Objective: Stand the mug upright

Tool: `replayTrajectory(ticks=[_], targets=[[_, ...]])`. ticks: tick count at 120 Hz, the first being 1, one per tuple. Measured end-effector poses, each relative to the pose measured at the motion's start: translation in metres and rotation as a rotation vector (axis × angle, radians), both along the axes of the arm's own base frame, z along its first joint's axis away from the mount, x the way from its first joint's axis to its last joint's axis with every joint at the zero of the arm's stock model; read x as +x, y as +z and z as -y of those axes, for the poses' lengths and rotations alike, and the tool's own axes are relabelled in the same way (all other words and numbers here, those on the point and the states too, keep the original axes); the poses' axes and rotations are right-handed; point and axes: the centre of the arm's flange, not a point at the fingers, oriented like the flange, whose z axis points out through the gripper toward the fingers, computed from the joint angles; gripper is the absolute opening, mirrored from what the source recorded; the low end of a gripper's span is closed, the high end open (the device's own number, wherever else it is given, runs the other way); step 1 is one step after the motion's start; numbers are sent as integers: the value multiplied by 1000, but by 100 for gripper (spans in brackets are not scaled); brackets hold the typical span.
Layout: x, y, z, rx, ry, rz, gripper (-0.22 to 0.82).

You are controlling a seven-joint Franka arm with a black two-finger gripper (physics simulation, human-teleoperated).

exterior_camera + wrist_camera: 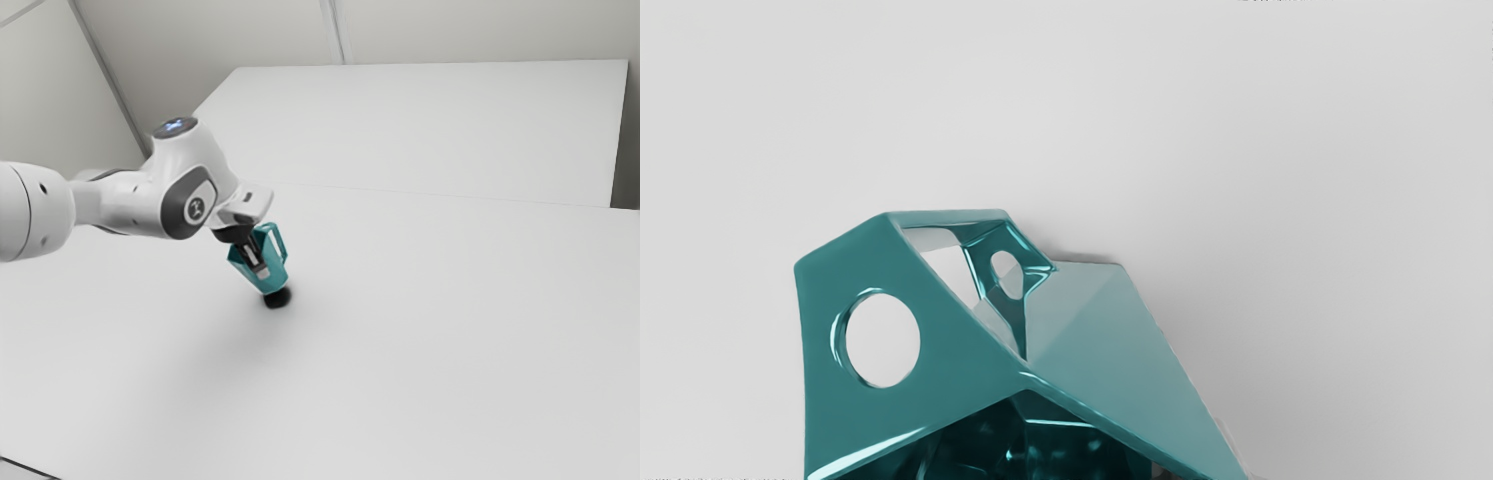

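From where I'm standing, the white arm (190,185) reaches in from the exterior view's left, out over a broad pale counter (450,340), its black tool (259,264) angled down right against the teal mug (270,280). That tool is closed on it. The mug isn't upright: it leans, its narrower end pointing down toward the exterior view's right, just beside a small black round patch (277,298) at the counter. Its angular handle (280,240) sits on the exterior view's right side. Up close, in the wrist view, the teal is all flat facets, with a round hole through one face and a dark, glossy hollow inside.
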Motion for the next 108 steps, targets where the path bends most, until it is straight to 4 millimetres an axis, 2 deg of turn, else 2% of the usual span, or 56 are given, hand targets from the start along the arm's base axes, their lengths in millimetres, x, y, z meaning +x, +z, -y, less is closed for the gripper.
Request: replayTrajectory(ticks=[39,108], targets=[[-26,-12,12,22,114,-31,-18],[-32,-35,18,86,245,-68,-18]])
